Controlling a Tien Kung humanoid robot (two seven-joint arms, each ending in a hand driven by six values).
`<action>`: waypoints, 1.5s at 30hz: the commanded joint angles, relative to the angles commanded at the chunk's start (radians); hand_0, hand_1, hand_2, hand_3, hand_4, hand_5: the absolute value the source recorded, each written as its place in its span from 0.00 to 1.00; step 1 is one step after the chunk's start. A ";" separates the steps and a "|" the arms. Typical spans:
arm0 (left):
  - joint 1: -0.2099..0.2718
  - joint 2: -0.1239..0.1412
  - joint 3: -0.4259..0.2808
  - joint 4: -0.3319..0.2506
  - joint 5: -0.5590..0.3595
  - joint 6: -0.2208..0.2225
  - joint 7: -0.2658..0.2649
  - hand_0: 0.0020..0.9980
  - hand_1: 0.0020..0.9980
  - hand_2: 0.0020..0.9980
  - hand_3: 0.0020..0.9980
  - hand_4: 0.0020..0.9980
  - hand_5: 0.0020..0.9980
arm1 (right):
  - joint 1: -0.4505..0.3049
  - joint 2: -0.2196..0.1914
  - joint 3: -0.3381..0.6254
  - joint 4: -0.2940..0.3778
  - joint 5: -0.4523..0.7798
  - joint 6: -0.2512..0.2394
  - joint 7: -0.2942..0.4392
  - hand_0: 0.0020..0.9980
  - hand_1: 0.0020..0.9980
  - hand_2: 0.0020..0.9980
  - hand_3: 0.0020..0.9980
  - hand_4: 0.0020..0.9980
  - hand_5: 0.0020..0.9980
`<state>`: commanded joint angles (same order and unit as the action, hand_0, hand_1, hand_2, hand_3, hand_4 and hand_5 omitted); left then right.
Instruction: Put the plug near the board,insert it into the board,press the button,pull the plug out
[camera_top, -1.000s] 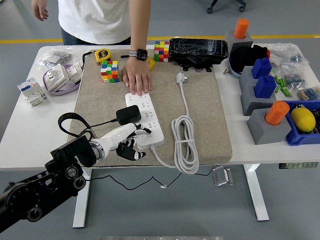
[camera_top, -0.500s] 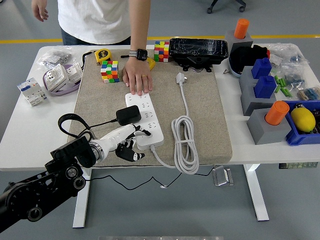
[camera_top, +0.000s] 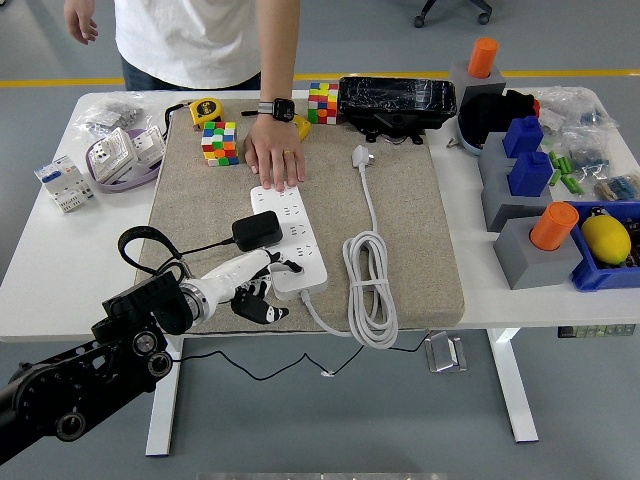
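I am seeing my left hand (camera_top: 255, 290) lying at the near end of the board (camera_top: 289, 238), fingers (camera_top: 282, 264) stretched out onto it and grasping nothing. The black plug (camera_top: 257, 230) is sitting just beyond them, on the board's left side. The board's length is running away from me toward the surface's (camera_top: 60, 260) far edge, where a person's hand (camera_top: 274, 158) is pinning it.
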<state>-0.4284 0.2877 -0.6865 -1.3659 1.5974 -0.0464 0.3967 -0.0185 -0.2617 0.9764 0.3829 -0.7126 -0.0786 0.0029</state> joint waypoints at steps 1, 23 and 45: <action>0.000 0.000 0.001 0.000 0.001 0.000 0.000 0.06 0.07 0.13 0.72 0.76 0.00 | 0.000 0.000 0.000 0.000 0.000 0.000 0.000 0.60 0.63 0.62 0.55 0.94 0.48; -0.046 -0.019 -0.049 0.108 -0.055 0.336 -0.358 0.26 0.30 0.45 0.55 0.85 0.21 | 0.000 -0.001 -0.001 0.000 0.000 0.000 0.000 0.60 0.63 0.62 0.55 0.94 0.48; -0.159 -0.057 0.025 0.370 0.056 0.345 -0.342 0.70 0.70 0.70 0.64 0.95 0.28 | 0.001 0.000 -0.002 0.000 0.002 0.001 0.000 0.60 0.63 0.62 0.55 0.94 0.48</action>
<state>-0.5877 0.2303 -0.6617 -0.9954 1.6534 0.2988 0.0546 -0.0172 -0.2619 0.9743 0.3824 -0.7102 -0.0778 0.0029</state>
